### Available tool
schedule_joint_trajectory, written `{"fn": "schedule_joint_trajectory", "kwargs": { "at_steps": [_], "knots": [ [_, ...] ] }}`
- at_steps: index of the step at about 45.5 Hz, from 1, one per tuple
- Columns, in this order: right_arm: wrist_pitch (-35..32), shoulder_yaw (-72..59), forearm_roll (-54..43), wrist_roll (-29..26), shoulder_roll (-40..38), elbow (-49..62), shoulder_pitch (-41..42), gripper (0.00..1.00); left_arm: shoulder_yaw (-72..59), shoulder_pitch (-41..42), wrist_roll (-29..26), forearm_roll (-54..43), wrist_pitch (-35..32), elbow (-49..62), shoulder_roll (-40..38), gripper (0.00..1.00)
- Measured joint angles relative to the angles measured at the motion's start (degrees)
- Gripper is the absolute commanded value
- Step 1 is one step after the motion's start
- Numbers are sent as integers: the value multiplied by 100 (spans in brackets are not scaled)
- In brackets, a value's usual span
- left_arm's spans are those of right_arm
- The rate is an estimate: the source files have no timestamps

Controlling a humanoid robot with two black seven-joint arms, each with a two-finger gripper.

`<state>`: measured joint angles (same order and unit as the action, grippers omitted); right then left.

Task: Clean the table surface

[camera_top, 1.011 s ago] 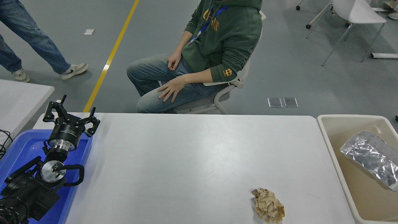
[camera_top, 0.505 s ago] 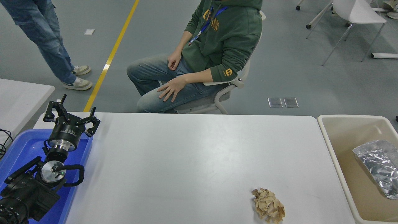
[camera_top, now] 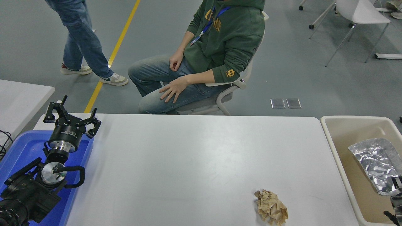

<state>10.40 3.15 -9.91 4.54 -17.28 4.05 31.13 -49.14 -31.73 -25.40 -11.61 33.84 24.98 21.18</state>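
We judge the job partly done: foil (camera_top: 375, 161) is at the beige bin (camera_top: 333, 138), crumpled brown paper (camera_top: 270, 211) remains on the tabletop (camera_top: 194, 157) (left gripper (camera_top: 71, 117) parked, spread; right gripper (camera_top: 396, 204) barely visible, state unclear).

- the crumpled foil (camera_top: 375, 164) has shifted left over the beige bin (camera_top: 333, 138)
- the right gripper (camera_top: 396, 201) now shows at the lower right edge
- a walking person's legs (camera_top: 80, 40) have moved rightward

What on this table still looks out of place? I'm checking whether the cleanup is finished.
One thing: a crumpled brown paper ball lies loose on the table surface, near its front right. The silver foil bag is at the beige bin to the right. The left gripper hangs open over the blue tray.
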Motion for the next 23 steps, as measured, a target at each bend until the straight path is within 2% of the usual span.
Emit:
{"fn": "schedule_joint_trajectory", "kwargs": {
  "at_steps": [4,5,6,7,8,9,23],
  "knots": [
    [30,-5,8,-5,40,0,33,0,0,0,0,0,0,0,0,100],
    [38,-10,11,-5,50,0,41,8,0,0,0,0,0,0,0,100],
    [43,-15,12,-5,56,0,46,41,0,0,0,0,0,0,0,100],
    [53,-30,14,-3,66,0,57,63,0,0,0,0,0,0,0,100],
    [56,-33,15,-1,68,0,60,98,0,0,0,0,0,0,0,100],
    [56,-36,16,3,70,0,63,100,0,0,0,0,0,0,0,100],
    [26,-65,22,30,102,-20,98,100,-2,0,0,1,0,0,0,100]
  ]
}}
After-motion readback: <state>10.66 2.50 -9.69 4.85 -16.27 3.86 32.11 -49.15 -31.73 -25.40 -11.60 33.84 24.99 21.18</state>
